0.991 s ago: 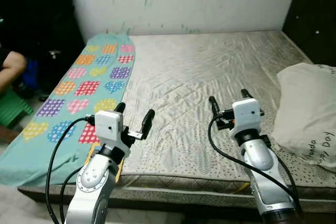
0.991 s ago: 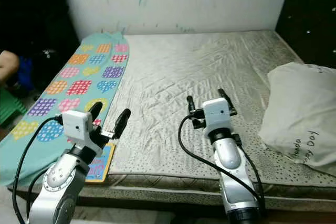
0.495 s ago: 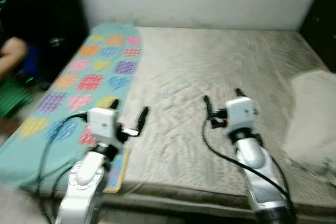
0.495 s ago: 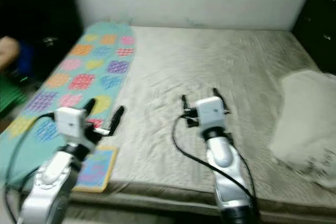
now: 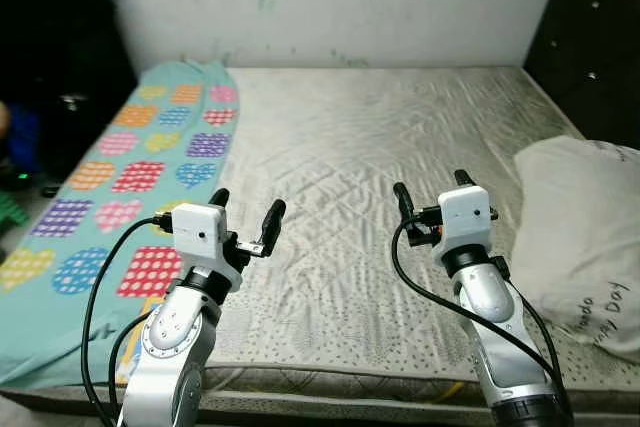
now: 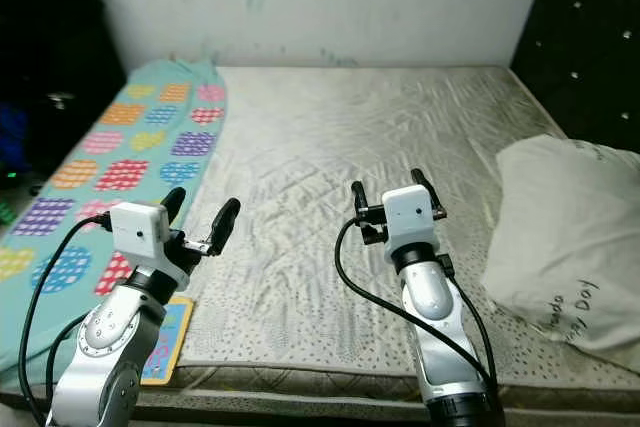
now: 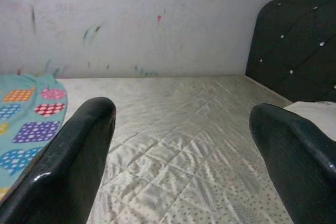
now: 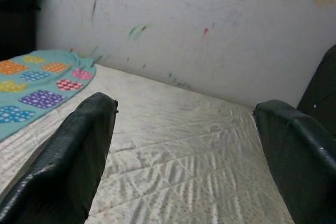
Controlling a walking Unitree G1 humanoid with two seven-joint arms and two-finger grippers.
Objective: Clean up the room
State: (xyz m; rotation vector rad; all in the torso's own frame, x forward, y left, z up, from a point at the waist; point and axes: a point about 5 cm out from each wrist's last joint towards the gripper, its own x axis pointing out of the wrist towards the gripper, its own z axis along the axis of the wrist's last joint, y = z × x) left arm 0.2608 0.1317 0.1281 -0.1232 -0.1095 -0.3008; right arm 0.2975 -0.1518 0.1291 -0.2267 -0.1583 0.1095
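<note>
Now the camera has swung a little to the right since a second ago, and the blur of half a second ago is gone: the green stool and the person's arm at the far left edge have mostly slipped from the picture, while the black tufted headboard (image 5: 590, 37) shows more on the right. Both arms reach forward over the near edge of the bare quilted mattress (image 5: 370, 137), much as before. The left gripper (image 5: 245, 217) hovers with its fingers spread apart, holding nothing; the right gripper (image 5: 432, 190) is likewise released and empty. A turquoise blanket with coloured hearts (image 5: 120, 177) lies along the mattress's left side. A white pillow (image 5: 580, 227) rests at the right edge, well apart from the right gripper.
</note>
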